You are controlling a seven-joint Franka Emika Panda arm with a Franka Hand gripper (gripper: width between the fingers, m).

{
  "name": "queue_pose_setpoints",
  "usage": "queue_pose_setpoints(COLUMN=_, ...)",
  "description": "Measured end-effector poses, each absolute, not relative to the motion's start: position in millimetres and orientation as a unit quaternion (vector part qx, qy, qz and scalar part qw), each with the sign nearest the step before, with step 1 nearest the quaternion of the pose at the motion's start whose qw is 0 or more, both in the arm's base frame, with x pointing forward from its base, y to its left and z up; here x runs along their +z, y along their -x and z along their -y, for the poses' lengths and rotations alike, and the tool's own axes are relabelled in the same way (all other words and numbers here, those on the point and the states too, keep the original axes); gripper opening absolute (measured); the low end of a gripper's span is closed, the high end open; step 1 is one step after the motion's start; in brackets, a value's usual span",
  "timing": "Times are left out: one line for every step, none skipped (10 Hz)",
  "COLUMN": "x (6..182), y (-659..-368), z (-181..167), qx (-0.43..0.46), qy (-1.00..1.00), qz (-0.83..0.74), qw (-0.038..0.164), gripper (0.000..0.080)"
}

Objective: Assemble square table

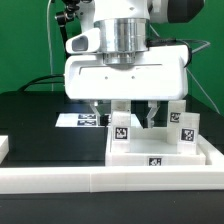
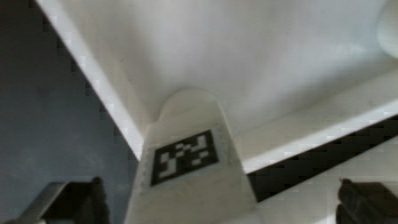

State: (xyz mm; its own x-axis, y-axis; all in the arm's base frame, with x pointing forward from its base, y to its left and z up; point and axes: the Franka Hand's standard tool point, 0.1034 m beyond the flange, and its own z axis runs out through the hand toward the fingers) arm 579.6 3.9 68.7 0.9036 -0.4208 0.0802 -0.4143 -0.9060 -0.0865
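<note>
Pincer (image 1: 134, 112) hangs spread, gripping nothing, its fingers (image 2: 71, 201) flanking a tagged white leg (image 2: 185, 150) that stands upright between them, apparently untouched. Under the pincer you see the square tabletop (image 1: 155, 150) lying on the black counter (image 1: 30, 115). Beyond the pincer, toward the exterior view's right, two more tagged legs (image 1: 184, 124) stand on the tabletop's right corners.

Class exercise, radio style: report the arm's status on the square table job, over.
Pincer open, hanging above a tagged leg, not gripping. Tabletop against the rail, legs standing on it. Nothing seen in the way. Over.
</note>
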Motion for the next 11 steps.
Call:
queue_pose_setpoints(x=68.8, y=-579.6, z=-3.3, qx=-0.050, qy=0.981, qz=-0.182, qw=0.031, gripper=0.0649)
queue_pose_setpoints(x=69.0, y=-579.8, z=-2.7, qx=-0.050, qy=0.987, qz=-0.149, qw=0.027, gripper=0.0649)
queue_pose_setpoints(x=69.3, y=-580.2, z=-2.7, qx=-0.052, qy=0.989, qz=-0.133, qw=0.025, gripper=0.0649)
queue_pose_setpoints(x=69.1, y=-580.1, z=-1.4, qx=-0.052, qy=0.994, qz=-0.096, qw=0.021, gripper=0.0649)
queue_pose_setpoints(x=68.9, y=-580.0, z=-1.2, qx=-0.052, qy=0.993, qz=-0.102, qw=0.021, gripper=0.0649)
queue_pose_setpoints(x=68.9, y=-580.0, z=-1.1, qx=-0.052, qy=0.993, qz=-0.102, qw=0.021, gripper=0.0521)
queue_pose_setpoints(x=68.8, y=-580.0, z=-1.0, qx=-0.052, qy=0.993, qz=-0.102, qw=0.021, gripper=0.0386)
queue_pose_setpoints(x=68.8, y=-580.0, z=-0.9, qx=-0.052, qy=0.993, qz=-0.102, qw=0.021, gripper=0.0386)
queue_pose_setpoints(x=68.8, y=-579.9, z=-0.8, qx=-0.052, qy=0.993, qz=-0.102, qw=0.021, gripper=0.0287)
queue_pose_setpoints(x=68.8, y=-579.9, z=-0.8, qx=-0.052, qy=0.993, qz=-0.103, qw=0.021, gripper=0.0287)
queue_pose_setpoints(x=68.8, y=-579.9, z=-0.7, qx=-0.051, qy=0.992, qz=-0.111, qw=0.021, gripper=0.0287)
